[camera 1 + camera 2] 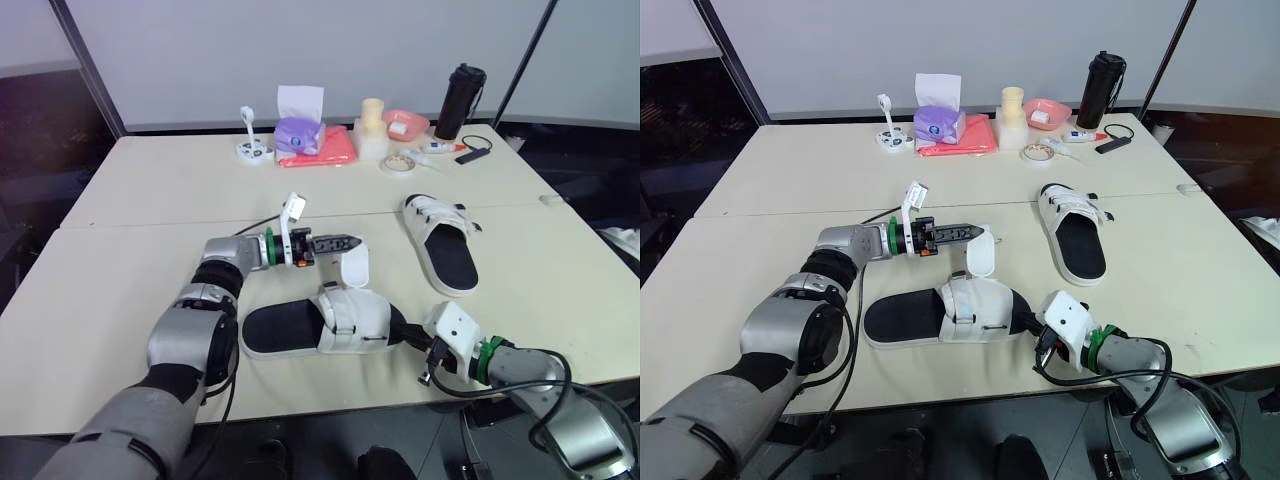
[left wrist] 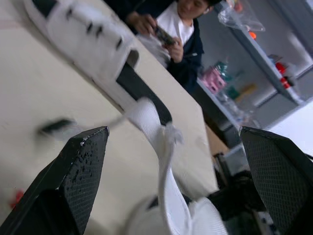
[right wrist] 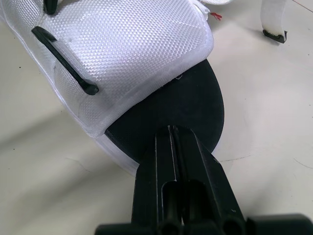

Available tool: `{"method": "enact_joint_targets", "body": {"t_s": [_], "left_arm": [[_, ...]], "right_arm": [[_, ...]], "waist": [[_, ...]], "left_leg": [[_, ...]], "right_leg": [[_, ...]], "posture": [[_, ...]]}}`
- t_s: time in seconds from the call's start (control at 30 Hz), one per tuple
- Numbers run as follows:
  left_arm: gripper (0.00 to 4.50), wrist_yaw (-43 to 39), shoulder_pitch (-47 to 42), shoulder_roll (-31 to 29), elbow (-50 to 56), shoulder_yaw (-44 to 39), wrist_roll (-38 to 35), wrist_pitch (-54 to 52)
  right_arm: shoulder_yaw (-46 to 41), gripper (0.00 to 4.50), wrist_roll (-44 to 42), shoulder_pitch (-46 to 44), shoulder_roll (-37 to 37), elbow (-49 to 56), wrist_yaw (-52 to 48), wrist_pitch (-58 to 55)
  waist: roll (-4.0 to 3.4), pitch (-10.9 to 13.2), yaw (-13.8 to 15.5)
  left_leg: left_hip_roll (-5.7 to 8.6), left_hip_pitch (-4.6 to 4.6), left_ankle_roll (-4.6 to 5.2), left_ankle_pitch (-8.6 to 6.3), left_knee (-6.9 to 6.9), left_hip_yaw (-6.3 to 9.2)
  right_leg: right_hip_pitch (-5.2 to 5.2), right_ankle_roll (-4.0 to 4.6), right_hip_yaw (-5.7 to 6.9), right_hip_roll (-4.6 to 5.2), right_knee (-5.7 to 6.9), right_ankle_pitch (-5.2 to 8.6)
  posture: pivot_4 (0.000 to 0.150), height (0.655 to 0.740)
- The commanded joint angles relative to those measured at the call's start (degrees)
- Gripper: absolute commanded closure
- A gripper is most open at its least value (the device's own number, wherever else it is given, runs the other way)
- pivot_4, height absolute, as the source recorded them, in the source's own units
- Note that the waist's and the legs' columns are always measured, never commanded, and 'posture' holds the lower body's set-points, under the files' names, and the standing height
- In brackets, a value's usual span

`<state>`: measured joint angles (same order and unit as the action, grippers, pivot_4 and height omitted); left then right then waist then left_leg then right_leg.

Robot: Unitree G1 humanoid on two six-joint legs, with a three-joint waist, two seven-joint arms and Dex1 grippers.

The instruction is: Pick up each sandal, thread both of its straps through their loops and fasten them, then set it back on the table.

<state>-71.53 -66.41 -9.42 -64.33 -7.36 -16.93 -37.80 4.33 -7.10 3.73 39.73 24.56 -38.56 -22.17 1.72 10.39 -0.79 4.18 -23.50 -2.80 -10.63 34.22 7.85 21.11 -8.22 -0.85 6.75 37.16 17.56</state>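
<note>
A white sandal with a black sole [image 1: 300,328] lies flat near the table's front edge. One loose white strap [image 1: 352,268] stands up from it. My left gripper [image 1: 345,242] hovers just behind that strap. In the left wrist view it is open, with the strap [image 2: 161,147] rising between its fingers [image 2: 80,166] and untouched by them. My right gripper [image 3: 171,129] is shut, and its tips rest on the black toe end of the sole [image 3: 195,107]. A second sandal [image 1: 440,245] lies flat, farther right.
Along the table's far edge stand a black tumbler [image 1: 460,100], a purple tissue box [image 1: 298,130] on a red cloth [image 1: 325,152], a pink bowl [image 1: 406,123] and a tape roll [image 1: 400,163]. A seated person [image 2: 176,29] is beyond the table.
</note>
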Motion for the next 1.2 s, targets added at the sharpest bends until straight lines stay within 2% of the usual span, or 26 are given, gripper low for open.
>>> {"method": "enact_joint_targets", "body": {"t_s": [0.03,0.23,0.37,0.53,0.97,1.17,1.2], "left_arm": [[0.05,-0.6,-0.5,1.3,2.7,1.1,-0.5,-2.7],[0.05,4.0,-2.0,4.6,1.0,-2.1,-2.6,-3.1],[0.05,10.3,-4.4,5.9,-0.9,-7.2,-5.4,-0.9],[0.05,10.2,-7.4,5.6,-1.1,-10.3,-8.0,-1.0],[0.05,6.0,-8.1,5.4,1.3,-7.6,-7.1,0.2],[0.05,6.3,-5.5,5.8,1.0,-3.1,-3.0,5.6],[0.29,6.4,-5.0,5.9,0.9,-2.2,-2.0,7.2]], "right_arm": [[0.6,4.5,1.3,1.6,0.4,-1.5,0.1,-1.7],[0.6,4.5,1.3,1.7,0.2,-1.3,0.3,-1.9],[0.5,4.5,1.3,1.9,0.3,-1.1,0.5,-2.0],[0.6,4.5,1.4,1.9,0.2,-1.1,0.7,-2.0],[1.1,4.5,1.4,1.3,-0.2,-1.7,0.9,-1.7],[0.9,4.5,1.4,1.8,-0.1,-1.5,1.1,-1.7],[0.9,4.5,1.4,1.8,-0.1,-1.5,1.1,-1.6]], "waist": [[0.0,0.0,0.0],[0.0,0.0,0.1],[0.02,0.0,0.1],[0.02,0.0,0.1],[0.01,0.0,0.1],[0.01,0.0,0.1],[0.01,0.0,0.1]], "left_leg": [[0.0,0.0,0.0,0.0,0.0,0.0],[0.0,0.0,-0.01,0.0,0.01,0.0],[-0.01,0.0,-0.01,0.0,0.01,0.0],[0.0,0.0,-0.01,0.0,0.01,-0.01],[0.0,0.0,-0.02,0.01,0.01,-0.02],[0.0,0.0,-0.02,0.0,0.01,-0.02],[0.0,0.0,-0.02,0.0,0.01,-0.02]], "right_leg": [[0.0,0.0,0.0,0.0,0.0,0.0],[-0.02,0.0,0.0,0.01,-0.01,0.0],[0.0,0.0,-0.01,0.01,-0.01,0.0],[-0.01,-0.01,-0.01,0.02,-0.02,0.0],[0.0,0.0,-0.01,0.02,-0.01,0.0],[-0.01,0.0,-0.01,0.02,-0.01,0.0],[0.0,0.0,-0.01,0.02,-0.01,0.0]], "posture": [[0.15,0.74],[0.15,0.74],[0.15,0.74],[0.15,0.74],[0.15,0.74],[0.15,0.74],[0.15,0.74]]}}
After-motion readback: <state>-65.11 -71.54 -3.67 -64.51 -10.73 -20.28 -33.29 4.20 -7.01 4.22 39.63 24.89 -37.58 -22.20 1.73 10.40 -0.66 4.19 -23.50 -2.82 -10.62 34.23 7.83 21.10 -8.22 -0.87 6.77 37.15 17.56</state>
